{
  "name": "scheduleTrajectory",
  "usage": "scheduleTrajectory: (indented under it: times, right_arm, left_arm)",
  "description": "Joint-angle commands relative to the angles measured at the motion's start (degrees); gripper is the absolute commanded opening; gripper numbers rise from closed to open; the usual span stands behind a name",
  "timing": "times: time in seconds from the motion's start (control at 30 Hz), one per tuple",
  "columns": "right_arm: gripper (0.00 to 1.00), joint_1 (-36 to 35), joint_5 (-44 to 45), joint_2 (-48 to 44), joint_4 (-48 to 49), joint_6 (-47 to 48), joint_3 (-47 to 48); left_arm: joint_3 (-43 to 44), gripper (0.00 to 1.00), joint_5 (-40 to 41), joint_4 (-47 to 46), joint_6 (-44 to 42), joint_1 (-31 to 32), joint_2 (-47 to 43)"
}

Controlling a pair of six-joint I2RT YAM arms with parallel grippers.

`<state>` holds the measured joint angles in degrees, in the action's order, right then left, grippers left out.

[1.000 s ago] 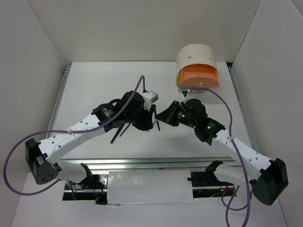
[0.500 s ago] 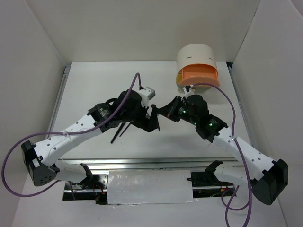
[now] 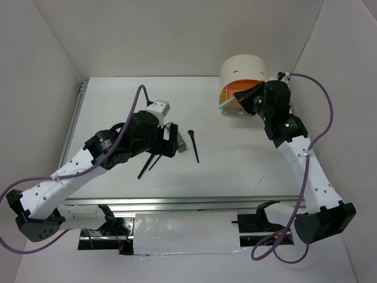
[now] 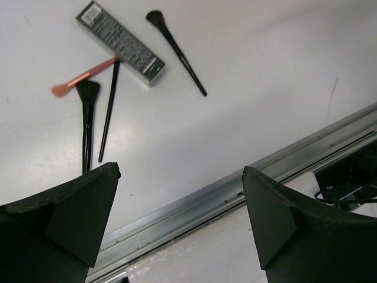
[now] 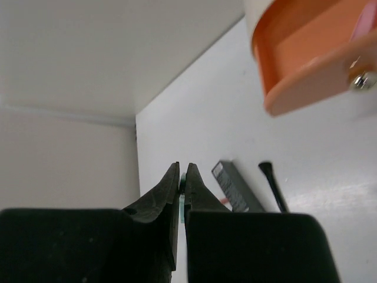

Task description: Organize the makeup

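Observation:
My right gripper [image 3: 246, 99] is shut on a short mint-green stick [image 3: 222, 107], held over the open orange drawer [image 3: 238, 93] of the cream round-topped box [image 3: 242, 69]. In the right wrist view the stick [image 5: 182, 200] shows as a thin sliver between the closed fingertips [image 5: 183, 170]. My left gripper [image 3: 169, 140] hangs open and empty above the rest of the makeup. Its wrist view shows a dark grey box [image 4: 121, 43], a coral-pink brush [image 4: 82, 77], a lone black brush [image 4: 177, 51] and two more black brushes [image 4: 88, 121] beyond the gripper [image 4: 181, 171].
A metal rail [image 4: 235, 188] runs along the table's near edge. White walls enclose the table on the left, back and right. The box stands at the back right corner.
The grippers were meeting at mid-table. The left one has opened and drawn back to the left. The right one has swung to the orange drawer with the mint-green stick.

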<state>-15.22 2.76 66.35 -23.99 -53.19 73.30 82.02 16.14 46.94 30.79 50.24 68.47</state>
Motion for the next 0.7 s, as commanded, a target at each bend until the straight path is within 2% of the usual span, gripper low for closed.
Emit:
scheduleTrajectory:
  times: [0.0, 0.27, 0.67]
  right_arm:
    - [0.0, 4.4, 4.7, 3.43, -4.83, 2.04, 8.25]
    - [0.0, 12.49, 4.27, 14.67, -6.07, -0.07, 15.81]
    - [0.0, 13.64, 3.65, 22.95, -4.05, -1.39, 19.87]
  left_arm:
    - [-2.56, 0.99, 2.58, 3.77, 2.69, 0.21, -1.14]
    - [-6.25, 0.99, 2.4, 6.06, 3.76, 0.21, -3.42]
    - [-11.96, 0.99, -0.5, 5.01, 5.16, 0.21, -5.8]
